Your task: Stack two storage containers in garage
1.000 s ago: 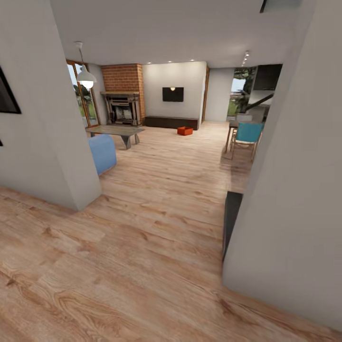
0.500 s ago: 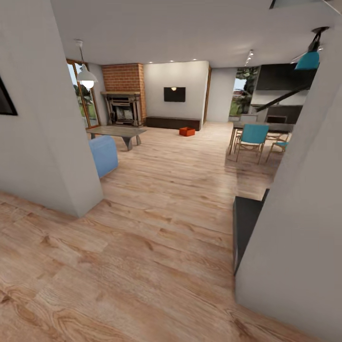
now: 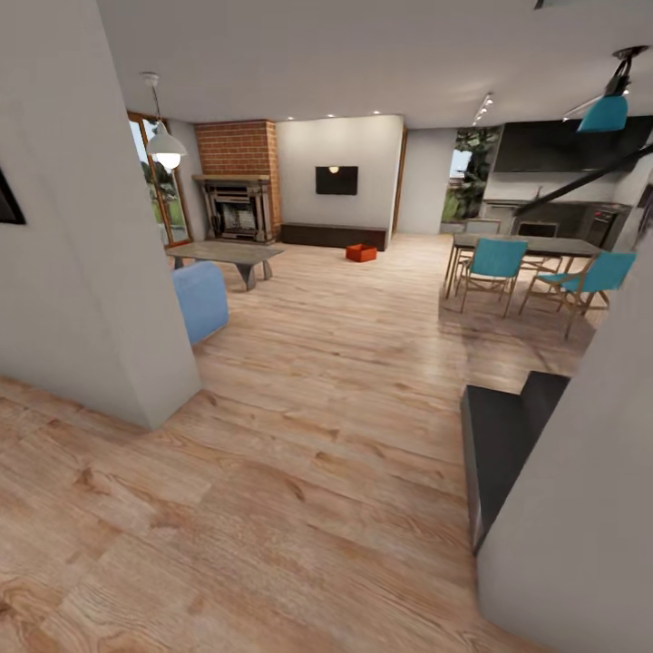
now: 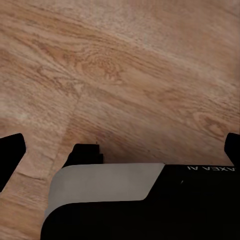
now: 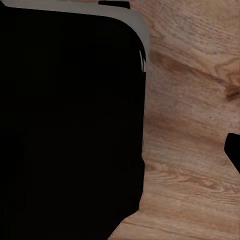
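Far off, 1 storage container (image 3: 361,253) beside dark cabinet (image 3: 332,236), finger states unclear

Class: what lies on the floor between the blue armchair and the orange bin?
In the head view, bare wood planks separate the blue armchair from the orange bin.

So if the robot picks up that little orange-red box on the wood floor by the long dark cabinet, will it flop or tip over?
The orange-red box looks boxy with straight sides, so it is probably stiff, not floppy. It sits low and flat on the wood floor, so it likely won't roll or tip easily. It is far off and small here, so its weight is only a guess.
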You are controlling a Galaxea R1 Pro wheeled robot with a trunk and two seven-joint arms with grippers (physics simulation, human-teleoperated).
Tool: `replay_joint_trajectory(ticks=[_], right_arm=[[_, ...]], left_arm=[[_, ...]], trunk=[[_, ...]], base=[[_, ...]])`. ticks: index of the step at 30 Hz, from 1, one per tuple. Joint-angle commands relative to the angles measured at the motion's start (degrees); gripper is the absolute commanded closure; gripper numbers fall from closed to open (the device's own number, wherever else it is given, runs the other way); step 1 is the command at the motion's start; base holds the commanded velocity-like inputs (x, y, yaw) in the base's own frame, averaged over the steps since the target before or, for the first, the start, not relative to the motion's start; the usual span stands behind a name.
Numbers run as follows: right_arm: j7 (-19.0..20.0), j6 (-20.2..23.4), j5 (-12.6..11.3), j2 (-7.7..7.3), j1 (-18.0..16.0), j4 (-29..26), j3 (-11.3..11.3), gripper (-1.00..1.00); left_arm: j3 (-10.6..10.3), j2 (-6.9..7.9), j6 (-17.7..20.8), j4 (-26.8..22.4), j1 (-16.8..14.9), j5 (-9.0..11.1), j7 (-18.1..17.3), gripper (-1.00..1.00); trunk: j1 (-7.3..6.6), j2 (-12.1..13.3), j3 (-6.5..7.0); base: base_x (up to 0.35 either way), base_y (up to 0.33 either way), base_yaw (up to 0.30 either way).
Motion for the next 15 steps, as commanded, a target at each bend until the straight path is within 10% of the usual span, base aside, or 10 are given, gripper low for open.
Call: replay_joint_trajectory(ticks=[1, 15], right_arm=[[-0.03, 0.01, -0.07, 0.00, -0.02, -0.02, 0.14, -1.00], [-0.02, -0.02, -0.07, 0.15, -0.02, -0.02, 0.18, -1.00]], left_arm=[[0.41, -0.05, -0.21, 0.06, -0.04, -0.61, 0.16, -1.00], [0.42, 0.00, -0.21, 0.06, -0.04, -0.62, 0.16, -1.00]], trunk=[[0.03, -0.02, -0.05], [0.03, -0.02, -0.05]], base=[[0.302, 0.188, 0.000], [0.302, 0.188, -0.052]])
